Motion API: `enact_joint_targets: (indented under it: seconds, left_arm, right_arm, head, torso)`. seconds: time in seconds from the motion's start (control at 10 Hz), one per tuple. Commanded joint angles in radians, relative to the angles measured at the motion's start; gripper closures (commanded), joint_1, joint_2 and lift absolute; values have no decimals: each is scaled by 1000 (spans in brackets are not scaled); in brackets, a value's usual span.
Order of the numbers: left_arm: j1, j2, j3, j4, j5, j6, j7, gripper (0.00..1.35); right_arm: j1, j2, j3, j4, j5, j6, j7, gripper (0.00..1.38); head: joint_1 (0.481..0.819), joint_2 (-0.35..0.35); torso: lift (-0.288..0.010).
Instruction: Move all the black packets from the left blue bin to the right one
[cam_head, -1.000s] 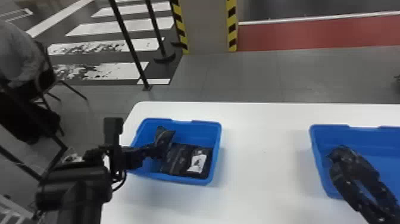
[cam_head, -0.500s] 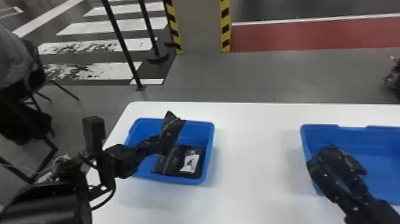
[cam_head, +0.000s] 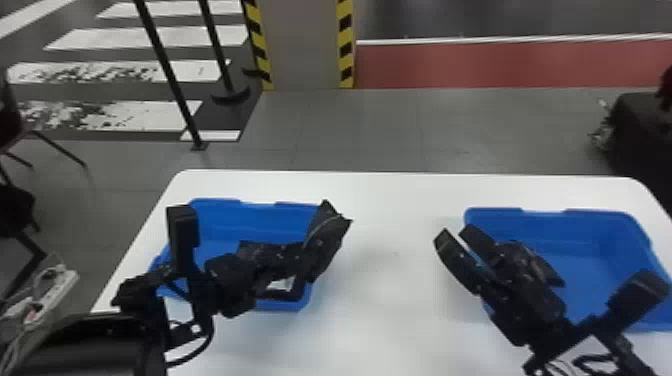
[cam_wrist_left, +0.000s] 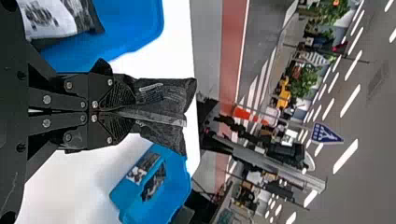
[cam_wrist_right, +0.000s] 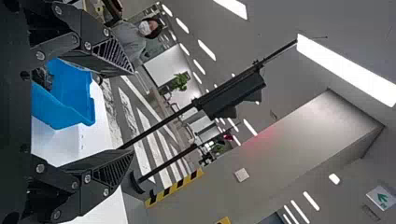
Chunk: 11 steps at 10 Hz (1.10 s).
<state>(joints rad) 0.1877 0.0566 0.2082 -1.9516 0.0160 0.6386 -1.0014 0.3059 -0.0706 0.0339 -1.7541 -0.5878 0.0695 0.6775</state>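
In the head view my left gripper (cam_head: 300, 257) is over the left blue bin (cam_head: 215, 204), shut on a black packet (cam_head: 327, 237) that is raised above the bin's right rim. The left wrist view shows my left gripper (cam_wrist_left: 133, 112) with the packet (cam_wrist_left: 163, 95) pinched between its fingers. Another black packet with a white label (cam_head: 281, 285) lies in the left bin. By the left rim of the right blue bin (cam_head: 590, 216) is my right gripper (cam_head: 456, 241), raised and open. In the right wrist view the right gripper (cam_wrist_right: 130, 112) has nothing between its fingers. Black packets (cam_wrist_left: 154, 182) lie in the right bin.
The white table (cam_head: 390, 300) spans the gap between the two bins. Beyond its far edge stand black poles (cam_head: 170, 75) and a pillar with striped edges (cam_head: 310, 45). A power strip (cam_head: 52, 295) is at the left, off the table.
My left gripper has lifted the packet and carried it rightward to the bin's right rim. The right gripper has moved left from over the right bin. The head view has shifted rightward.
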Motion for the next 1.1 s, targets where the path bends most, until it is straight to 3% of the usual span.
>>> enact_joint_targets:
  seconds: [0.0, 0.3, 0.8, 0.9, 1.0]
  left_arm:
    - [-50, 0, -70, 68, 28, -15, 0, 1208]
    - [-148, -1, -194, 154, 67, -18, -8, 1208]
    - [-175, -1, -251, 193, 82, -5, -11, 1208]
    - [-180, -1, -254, 198, 82, -8, -11, 1207]
    - [-180, -3, -254, 200, 84, -15, -11, 1208]
  right_arm:
    - [-29, 0, 15, 3, 0, 29, 7, 460]
    - [-117, 3, 47, 84, 17, 63, 30, 450]
    - [-159, 9, 47, 113, 39, 68, 30, 476]
    - [-171, 8, 47, 118, 59, 92, 31, 809]
    - [-173, 9, 47, 123, 60, 95, 36, 1305]
  head:
    - [695, 86]
    - [695, 35]
    - [695, -31]
    - [695, -33]
    - [695, -33]
  torso:
    - [-110]
    - [-110]
    - [-110]
    - [-110]
    - [-110]
